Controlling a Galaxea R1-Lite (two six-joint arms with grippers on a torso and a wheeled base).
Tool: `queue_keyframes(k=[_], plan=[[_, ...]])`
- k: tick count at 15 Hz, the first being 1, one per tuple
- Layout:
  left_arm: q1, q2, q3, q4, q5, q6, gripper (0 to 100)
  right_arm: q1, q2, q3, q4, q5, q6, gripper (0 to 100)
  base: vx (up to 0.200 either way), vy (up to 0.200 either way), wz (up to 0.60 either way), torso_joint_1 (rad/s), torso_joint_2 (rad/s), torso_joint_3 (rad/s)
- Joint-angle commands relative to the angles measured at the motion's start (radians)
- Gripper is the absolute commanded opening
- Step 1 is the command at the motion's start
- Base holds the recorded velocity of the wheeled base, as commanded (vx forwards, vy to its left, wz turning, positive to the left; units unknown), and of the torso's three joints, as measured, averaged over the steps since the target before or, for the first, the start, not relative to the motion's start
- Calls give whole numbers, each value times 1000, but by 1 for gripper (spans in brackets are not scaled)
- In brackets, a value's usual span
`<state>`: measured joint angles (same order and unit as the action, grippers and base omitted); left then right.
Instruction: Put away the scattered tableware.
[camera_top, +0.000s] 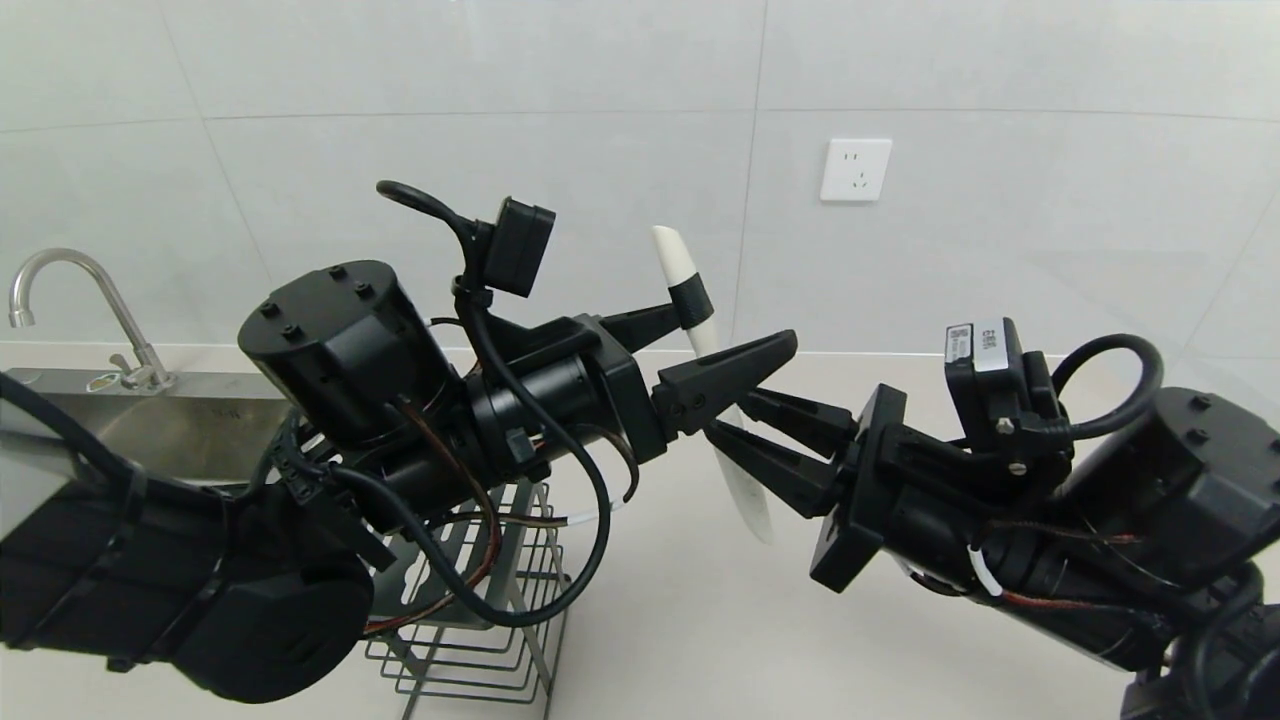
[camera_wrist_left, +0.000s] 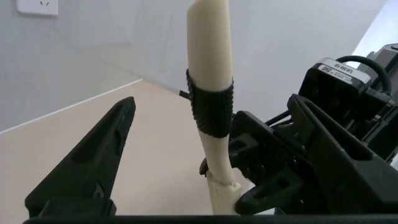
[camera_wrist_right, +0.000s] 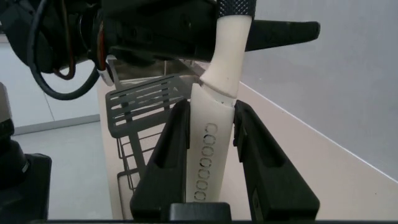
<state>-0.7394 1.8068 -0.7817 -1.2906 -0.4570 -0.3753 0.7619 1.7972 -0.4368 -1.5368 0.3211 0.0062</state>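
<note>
A white knife with a black band on its handle stands nearly upright in the air above the counter. My right gripper (camera_top: 730, 418) is shut on its lower, oval-marked blade (camera_wrist_right: 208, 155), one finger pressed on each side. My left gripper (camera_top: 738, 323) comes in from the opposite side and is open, its two fingers straddling the handle (camera_wrist_left: 210, 56) near the black band. Both left fingers stand clear of the handle.
A grey wire rack (camera_top: 480, 620) stands on the beige counter (camera_top: 680, 620) below my left arm. A steel sink (camera_top: 150, 420) with a faucet (camera_top: 70, 290) lies at the left. The tiled wall behind carries a socket (camera_top: 855, 170).
</note>
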Motion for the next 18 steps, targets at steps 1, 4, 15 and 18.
queue_keyframes(k=[1, 4, 15, 18], plan=[[0, 2, -5, 1, 0, -1, 100, -1, 10, -8, 0, 0, 0, 0, 0, 0, 0, 0, 0, 0], [2, 2, -36, 1, 0, -2, 100, -12, 17, -7, 0, -4, -3, 0, 0, 0, 0, 0, 0, 0], [3, 22, -67, 1, -2, -4, 0, -16, 14, -7, -2, -4, -3, 0, 0, 0, 0, 0, 0, 0], [2, 19, -64, -18, 0, -4, 0, -19, 14, 15, -2, -2, -12, 0, 0, 0, 0, 0, 0, 0]])
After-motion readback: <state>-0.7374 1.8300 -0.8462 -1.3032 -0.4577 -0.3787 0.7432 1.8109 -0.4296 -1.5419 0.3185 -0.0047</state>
